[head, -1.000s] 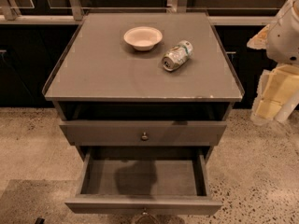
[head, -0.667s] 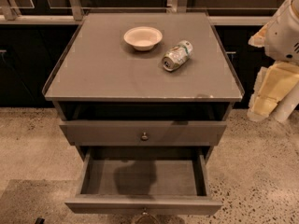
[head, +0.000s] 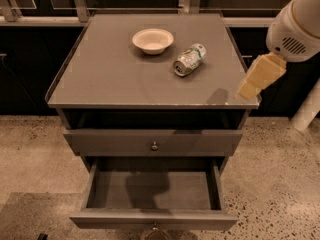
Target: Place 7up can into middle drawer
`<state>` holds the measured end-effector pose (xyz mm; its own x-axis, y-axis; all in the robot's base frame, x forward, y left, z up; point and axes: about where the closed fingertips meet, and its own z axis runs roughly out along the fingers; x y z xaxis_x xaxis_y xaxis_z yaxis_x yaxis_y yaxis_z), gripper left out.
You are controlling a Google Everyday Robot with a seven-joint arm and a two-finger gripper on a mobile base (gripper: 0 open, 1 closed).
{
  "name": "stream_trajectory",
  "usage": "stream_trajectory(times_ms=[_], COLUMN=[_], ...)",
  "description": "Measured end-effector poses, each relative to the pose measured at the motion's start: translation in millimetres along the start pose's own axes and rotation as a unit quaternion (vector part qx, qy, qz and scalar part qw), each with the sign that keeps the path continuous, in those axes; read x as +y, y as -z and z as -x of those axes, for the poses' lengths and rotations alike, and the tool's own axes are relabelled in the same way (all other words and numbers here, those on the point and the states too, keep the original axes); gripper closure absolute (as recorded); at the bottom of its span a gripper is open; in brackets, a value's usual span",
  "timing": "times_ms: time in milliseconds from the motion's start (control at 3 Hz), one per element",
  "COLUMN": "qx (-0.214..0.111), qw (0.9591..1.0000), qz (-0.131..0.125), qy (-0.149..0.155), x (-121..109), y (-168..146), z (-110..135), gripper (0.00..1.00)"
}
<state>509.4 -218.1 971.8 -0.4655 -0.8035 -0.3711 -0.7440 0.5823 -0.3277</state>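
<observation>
The 7up can (head: 189, 60) lies on its side on the grey cabinet top (head: 110, 79), right of centre, its green-and-white label showing. The middle drawer (head: 153, 190) is pulled open below, and its inside looks empty. The closed grey drawer front (head: 153, 142) with a round knob sits just above it. My gripper (head: 250, 86) hangs from the white arm (head: 295, 26) at the right edge of the cabinet top, right of the can and apart from it.
A pale round bowl (head: 152, 40) stands on the cabinet top left of the can. A raised lip runs along the top's edges. Dark cabinets and a rail lie behind. Speckled floor surrounds the cabinet.
The arm and gripper have moved left, from beside the cabinet to over its right front corner. The can, bowl and drawer have not moved.
</observation>
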Motion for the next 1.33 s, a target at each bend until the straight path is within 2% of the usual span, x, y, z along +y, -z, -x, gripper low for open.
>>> stream_trajectory(times_ms=[333,667,1000,1333], qx=[-0.013,-0.014,-0.055,-0.092], qw=[0.9993,0.9994,0.9926,0.976], qz=[-0.01,-0.008,0.003,-0.007], qy=[-0.034,-0.031,-0.108,-0.197], x=[-5,-4,-11,-34], y=[1,1,-27,-58], z=[7,7,18,40], gripper=[0.0,0.0,0.0,0.0])
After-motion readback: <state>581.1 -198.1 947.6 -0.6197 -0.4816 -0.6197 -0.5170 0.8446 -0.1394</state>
